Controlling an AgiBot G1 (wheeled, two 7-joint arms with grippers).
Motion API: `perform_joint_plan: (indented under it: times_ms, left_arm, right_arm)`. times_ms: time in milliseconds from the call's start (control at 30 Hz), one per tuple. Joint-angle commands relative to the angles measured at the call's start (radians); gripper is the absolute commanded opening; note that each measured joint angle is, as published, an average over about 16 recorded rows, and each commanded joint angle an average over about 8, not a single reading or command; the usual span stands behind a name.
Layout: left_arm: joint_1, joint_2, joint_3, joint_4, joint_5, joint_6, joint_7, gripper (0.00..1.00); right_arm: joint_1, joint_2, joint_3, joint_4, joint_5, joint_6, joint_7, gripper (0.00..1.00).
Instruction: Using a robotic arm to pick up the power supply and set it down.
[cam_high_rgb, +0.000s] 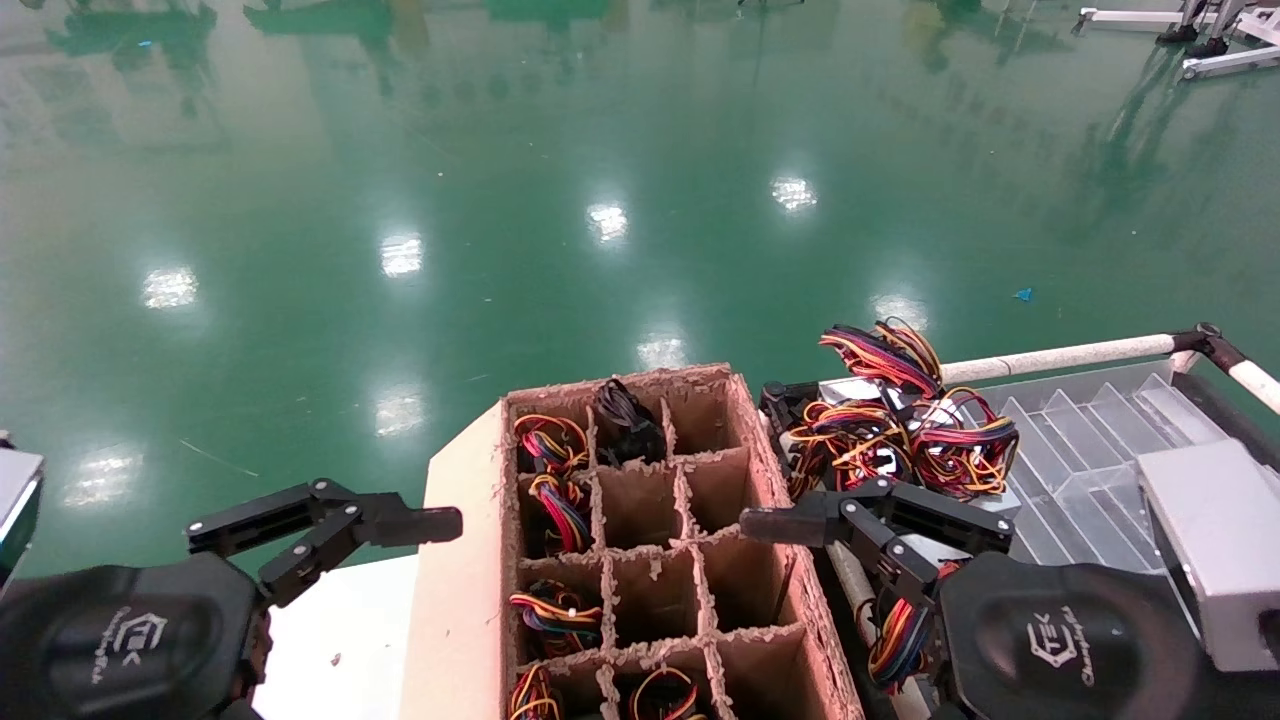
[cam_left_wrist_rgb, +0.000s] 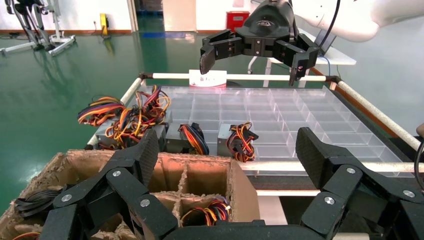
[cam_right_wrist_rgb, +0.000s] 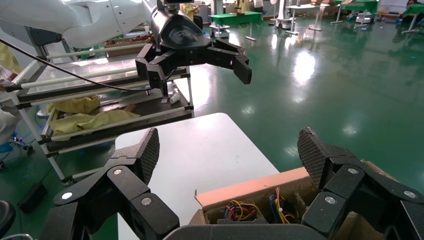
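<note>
Several power supplies (cam_high_rgb: 880, 440) lie on a clear divided tray at the right, silver boxes with tangled red, yellow and black wires; the left wrist view shows them as units (cam_left_wrist_rgb: 185, 137) just beyond the brown divider box (cam_left_wrist_rgb: 242, 192). More wire bundles (cam_high_rgb: 550, 440) fill some cells of that box (cam_high_rgb: 460, 600). My right gripper (cam_high_rgb: 760, 525) hangs open and empty over the box's right wall, beside the tray pile. My left gripper (cam_high_rgb: 430, 525) is open and empty at the box's left edge, above the white table. Each wrist view shows the other gripper: right (cam_left_wrist_rgb: 252, 57), left (cam_right_wrist_rgb: 200, 75).
The clear tray (cam_high_rgb: 1090, 450) sits in a frame with white tube rails (cam_high_rgb: 1060, 355). A white table (cam_high_rgb: 340, 620) lies left of the box. Shiny green floor stretches beyond. A shelf cart with yellow cloth (cam_right_wrist_rgb: 85, 112) stands behind the left arm.
</note>
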Motion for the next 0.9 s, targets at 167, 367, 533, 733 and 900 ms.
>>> perform_joint_plan:
  times_ms: [167,367,533,733,900]
  left_arm:
    - [0.0,0.0,0.0,0.0,0.0,0.0,0.0,1.0]
    - [0.0,0.0,0.0,0.0,0.0,0.0,0.0,1.0]
    - [0.0,0.0,0.0,0.0,0.0,0.0,0.0,1.0]
    - [0.0,0.0,0.0,0.0,0.0,0.0,0.0,1.0]
    - [0.0,0.0,0.0,0.0,0.0,0.0,0.0,0.99]
  right_arm:
    - [0.0,0.0,0.0,0.0,0.0,0.0,0.0,1.0]
    - [0.0,0.0,0.0,0.0,0.0,0.0,0.0,1.0]
    - [0.0,0.0,0.0,0.0,0.0,0.0,0.0,1.0]
    - [0.0,0.0,0.0,0.0,0.0,0.0,0.0,1.0]
    - [0.0,0.0,0.0,0.0,0.0,0.0,0.0,1.0]
